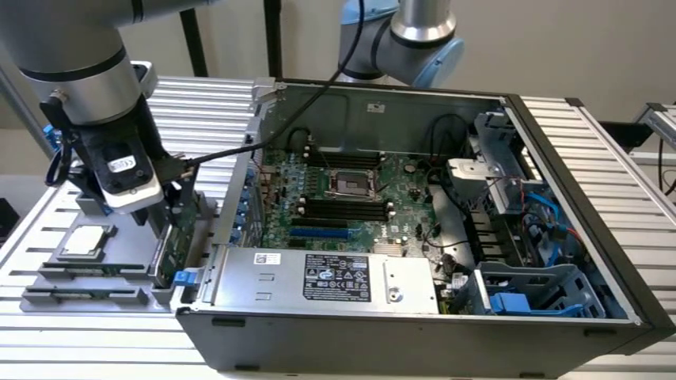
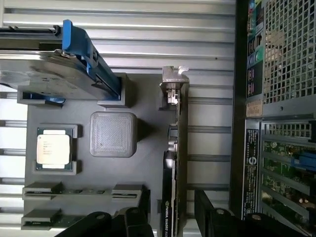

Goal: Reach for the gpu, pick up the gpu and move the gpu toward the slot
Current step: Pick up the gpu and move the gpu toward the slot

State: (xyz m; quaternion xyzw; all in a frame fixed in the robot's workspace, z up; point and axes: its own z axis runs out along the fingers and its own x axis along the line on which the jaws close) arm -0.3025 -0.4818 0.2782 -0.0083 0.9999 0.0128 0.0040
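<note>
One card, the gpu (image 2: 177,148), stands on edge directly beneath my gripper (image 2: 173,210), its long axis running between the spread fingers, which flank it apparently without touching.

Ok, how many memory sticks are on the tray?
2. One memory stick sits next to the CPU chip, the other beside it at the tray's edge; none seem hidden.

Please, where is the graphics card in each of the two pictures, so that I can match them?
Exterior view: the graphics card stands on edge in the gray tray, beside the computer case.
Wrist view: the graphics card is seen edge-on, between the fingers of the open pincer.
Shared landmark: the small square chip in the tray.
</note>
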